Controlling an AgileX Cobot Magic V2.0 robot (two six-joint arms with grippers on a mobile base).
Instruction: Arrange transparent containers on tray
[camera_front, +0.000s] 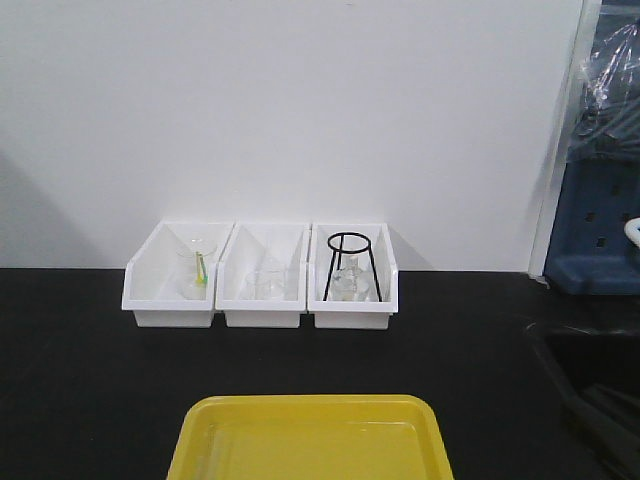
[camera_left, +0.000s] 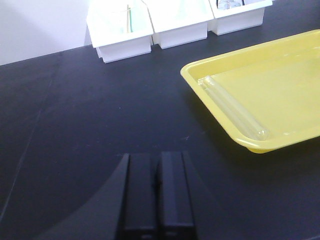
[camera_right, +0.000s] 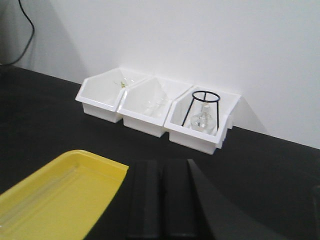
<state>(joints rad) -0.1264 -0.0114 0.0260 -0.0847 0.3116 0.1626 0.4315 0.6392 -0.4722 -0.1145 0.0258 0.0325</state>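
The yellow tray (camera_front: 310, 405) lies on the black bench at the near centre. In the left wrist view one transparent container, a long clear test tube (camera_left: 232, 106), lies flat inside the tray (camera_left: 285, 85) along its left inner wall. My left gripper (camera_left: 156, 156) hangs over bare bench to the left of the tray, shut with nothing between its fingers. My right gripper (camera_right: 161, 162) is just right of the tray's (camera_right: 75, 195) far corner, also shut and empty. Only my right gripper shows in the front view.
Three white bins (camera_front: 262, 318) stand side by side against the back wall, holding small clear glassware. The right bin holds a black wire tripod (camera_front: 350, 262). A blue object (camera_front: 600, 230) stands at the far right, with a dark recess (camera_front: 590, 400) below it.
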